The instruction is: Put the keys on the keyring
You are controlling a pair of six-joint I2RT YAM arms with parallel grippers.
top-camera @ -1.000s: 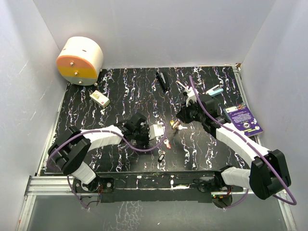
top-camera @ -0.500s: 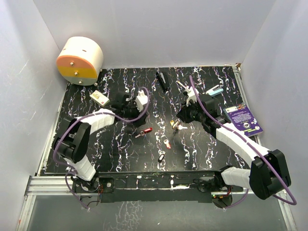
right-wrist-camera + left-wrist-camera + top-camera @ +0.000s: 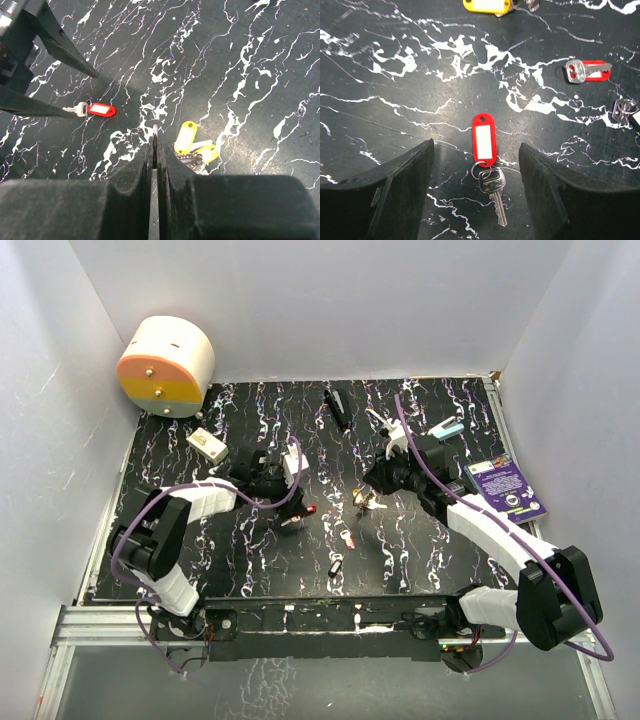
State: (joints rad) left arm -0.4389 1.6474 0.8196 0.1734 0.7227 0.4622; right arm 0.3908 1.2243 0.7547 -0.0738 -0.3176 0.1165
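My left gripper [image 3: 286, 478] stands open over a red-tagged key [image 3: 483, 138], which lies flat on the black marbled table between its fingers [image 3: 405, 170] without touching them. A second red key [image 3: 587, 71] lies further right, and a black-headed key [image 3: 335, 565] lies nearer the arm bases. My right gripper [image 3: 156, 148] is shut on a thin silver edge, the keyring [image 3: 155, 131], seen edge-on. Yellow-tagged keys [image 3: 186, 136] bunch right beside those jaws. In the top view they sit under the right gripper [image 3: 373, 487].
A cream and orange drum [image 3: 165, 365] stands at the back left, with a small white box [image 3: 207, 445] near it. A long black bar [image 3: 338, 408] lies at the back middle. A purple card [image 3: 508, 488] lies at the right edge.
My left gripper was shut close to the right gripper; it has opened and moved up and toward the back. The red-tagged key now lies on the table. The right arm has barely moved.
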